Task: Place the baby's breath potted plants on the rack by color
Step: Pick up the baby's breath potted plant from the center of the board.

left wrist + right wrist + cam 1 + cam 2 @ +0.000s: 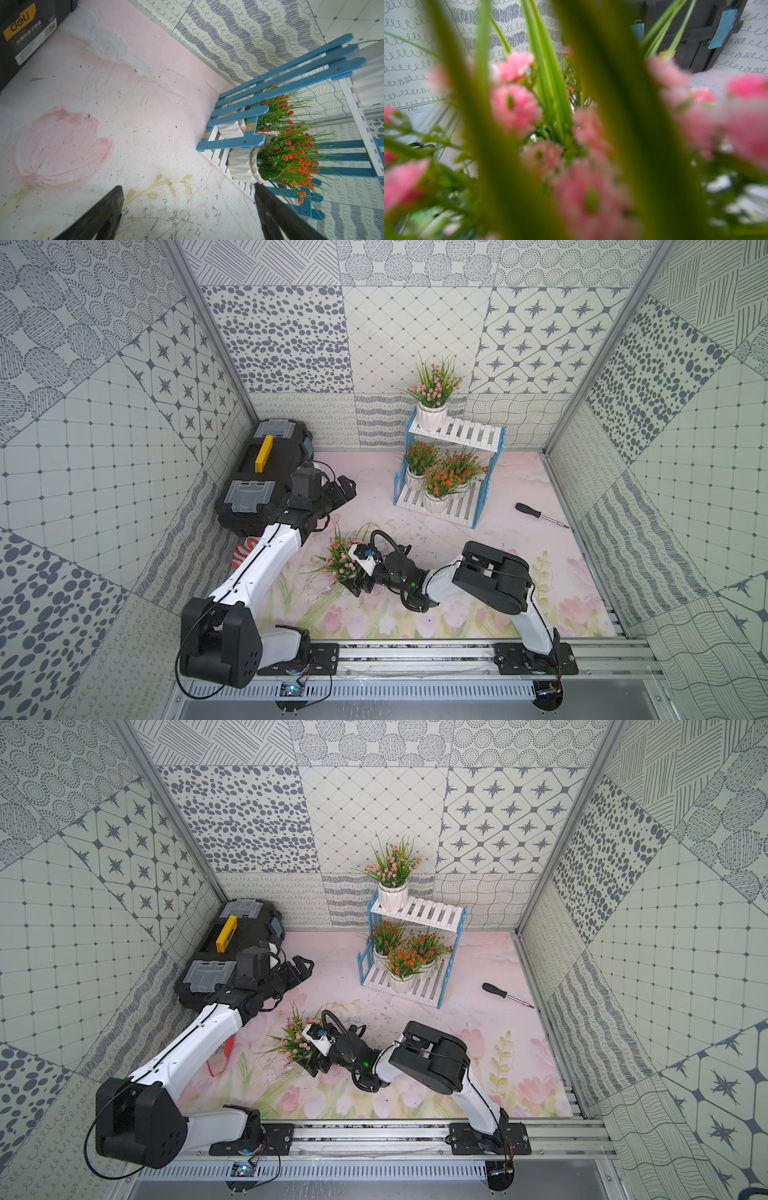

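Right claw (352,574) sits low on the counter (374,472), near centre. Its jaws are spread full width at the base of a pink baby's breath plant (341,558). Both top views hide that pot under the wrist, so I can't tell whether the jaws touch it. Right wrist view is no help, just blurred pink blooms and green blades with no fingers visible.

Left claw (188,187) is wide open and empty, hovering beside the black toolbox (257,472) at far left. Only the left wrist view shows the box's "deli" label and the rack (457,433) side frame up close, with its light-blue pickets.

Rack has two stepped tiers of white slats, slightly right of centre.

Count:
- 5 plants, all in white ribbed pots
- 3 orange-red baby's breath plants (440,483) on the lower tier
- second pink plant (433,389) at the upper tier's left end
- 1 black-handled screwdriver (540,515) at right
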Motion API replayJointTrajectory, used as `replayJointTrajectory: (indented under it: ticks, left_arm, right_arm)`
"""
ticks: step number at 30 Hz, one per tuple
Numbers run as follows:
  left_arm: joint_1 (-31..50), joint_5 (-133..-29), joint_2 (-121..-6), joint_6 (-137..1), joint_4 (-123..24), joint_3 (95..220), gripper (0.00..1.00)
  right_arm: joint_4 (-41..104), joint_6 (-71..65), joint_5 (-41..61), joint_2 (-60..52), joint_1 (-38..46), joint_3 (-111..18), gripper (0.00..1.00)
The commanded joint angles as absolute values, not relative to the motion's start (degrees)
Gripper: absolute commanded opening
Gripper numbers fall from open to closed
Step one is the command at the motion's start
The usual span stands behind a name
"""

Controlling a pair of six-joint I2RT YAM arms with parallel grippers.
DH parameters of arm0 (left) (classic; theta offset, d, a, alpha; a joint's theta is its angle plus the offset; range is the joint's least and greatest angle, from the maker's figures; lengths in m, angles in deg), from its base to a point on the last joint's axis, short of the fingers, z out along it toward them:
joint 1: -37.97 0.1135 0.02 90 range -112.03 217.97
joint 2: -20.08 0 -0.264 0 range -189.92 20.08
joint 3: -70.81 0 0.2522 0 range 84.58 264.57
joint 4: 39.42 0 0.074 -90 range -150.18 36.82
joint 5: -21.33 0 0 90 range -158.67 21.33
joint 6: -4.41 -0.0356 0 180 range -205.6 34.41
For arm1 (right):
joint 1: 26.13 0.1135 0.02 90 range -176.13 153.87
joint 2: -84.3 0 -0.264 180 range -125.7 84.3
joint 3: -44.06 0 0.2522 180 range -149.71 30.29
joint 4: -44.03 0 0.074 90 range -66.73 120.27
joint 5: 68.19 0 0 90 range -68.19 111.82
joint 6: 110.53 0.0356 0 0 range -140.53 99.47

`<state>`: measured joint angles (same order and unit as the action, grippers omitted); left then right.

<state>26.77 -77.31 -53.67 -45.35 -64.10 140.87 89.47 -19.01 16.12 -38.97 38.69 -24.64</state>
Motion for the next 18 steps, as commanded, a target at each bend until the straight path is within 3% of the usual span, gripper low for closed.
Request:
replayJointTrajectory:
  ticks: [1, 6, 15, 18]
  left_arm:
    - [27.0, -78.3, -53.4, -46.5, -62.7, 142.0, 0.98]
    - [27.0, -78.3, -53.3, -46.7, -62.7, 142.1, 0.98]
    - [27.1, -78.4, -53.7, -46.8, -62.7, 142.6, 0.98]
    - [27.1, -78.5, -53.8, -46.8, -62.7, 142.6, 0.98]
  right_arm:
    - [88.9, -18.3, 14.7, -40.5, 38.1, -26.6, 0.98]
    - [87.9, -17.5, 14.0, -41.2, 37.5, -28.1, 0.96]
    - [86.5, -17.1, 14.1, -40.5, 37.2, -28.2, 0.79]
    - [86.7, -17.3, 14.2, -38.8, 37.2, -27.2, 0.78]
